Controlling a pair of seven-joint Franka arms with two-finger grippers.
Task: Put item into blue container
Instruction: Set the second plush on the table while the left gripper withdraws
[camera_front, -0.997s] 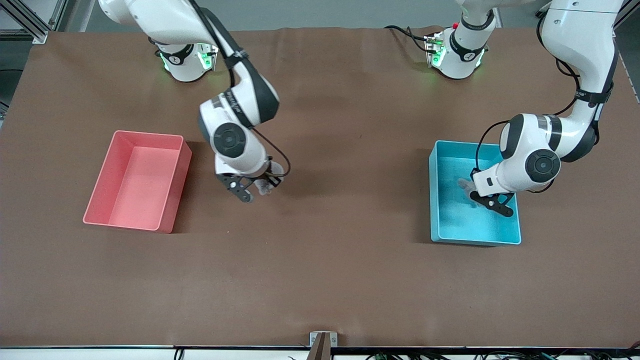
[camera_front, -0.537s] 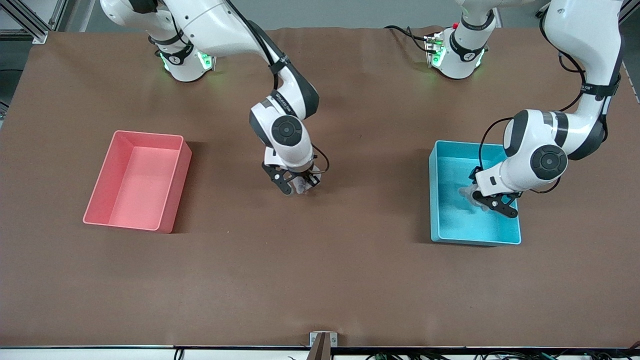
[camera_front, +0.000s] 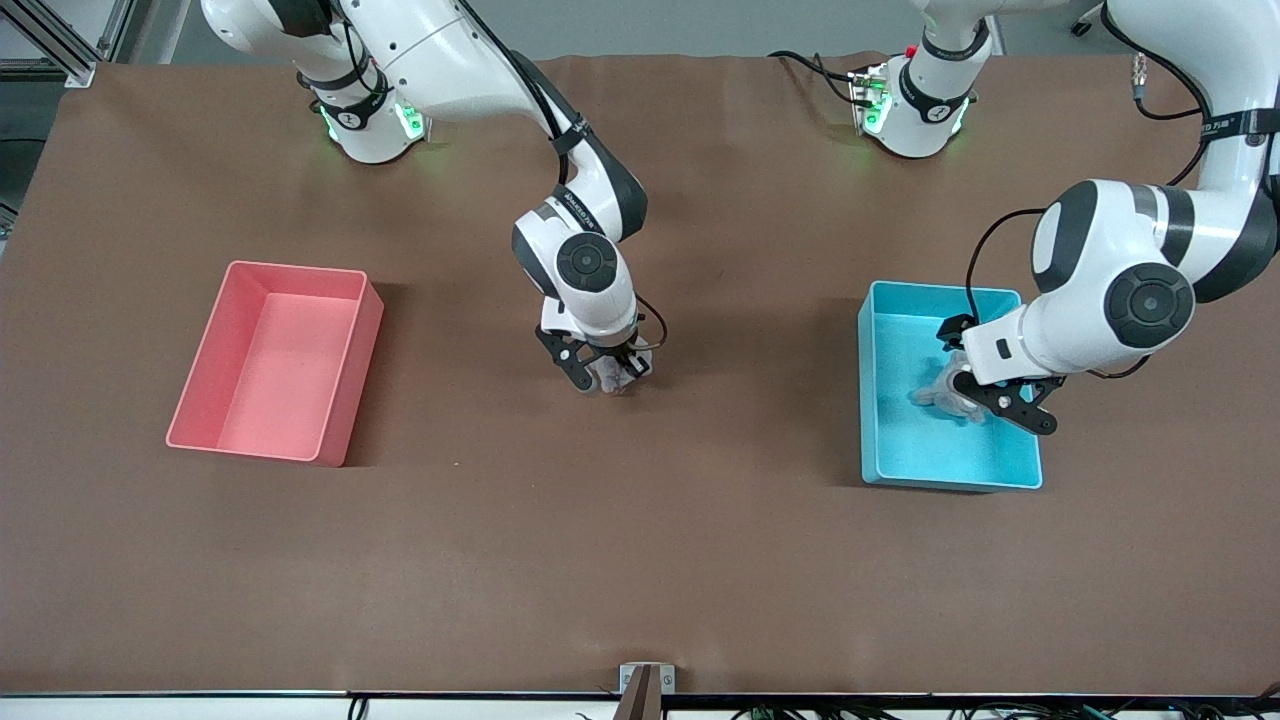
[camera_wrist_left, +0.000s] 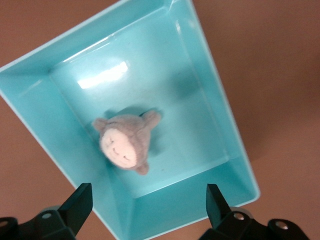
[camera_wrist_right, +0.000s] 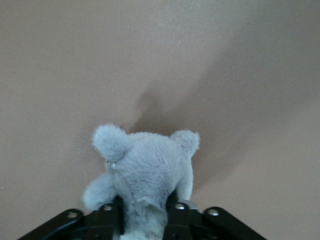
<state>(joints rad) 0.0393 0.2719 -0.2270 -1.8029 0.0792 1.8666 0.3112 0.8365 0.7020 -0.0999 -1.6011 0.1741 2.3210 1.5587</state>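
1. The blue container (camera_front: 948, 467) is a cyan, smooth-walled bin with rounded corners, at my left arm's end of the table.
2. A small grey plush toy with a pale face (camera_wrist_left: 125, 142) lies on its floor.
3. My left gripper (camera_front: 1000, 395) hangs over that container, fingers spread wide, holding nothing; the toy lies below them.
4. My right gripper (camera_front: 603, 375), over the table (camera_front: 640, 560) between the pink bin (camera_front: 345, 390) and the blue container, grips a grey plush animal (camera_wrist_right: 142, 175).

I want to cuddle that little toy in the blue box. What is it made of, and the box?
The little toy looks like soft, fuzzy plush: its edges are furry. The blue box looks like smooth, shiny plastic: light glints off its floor.
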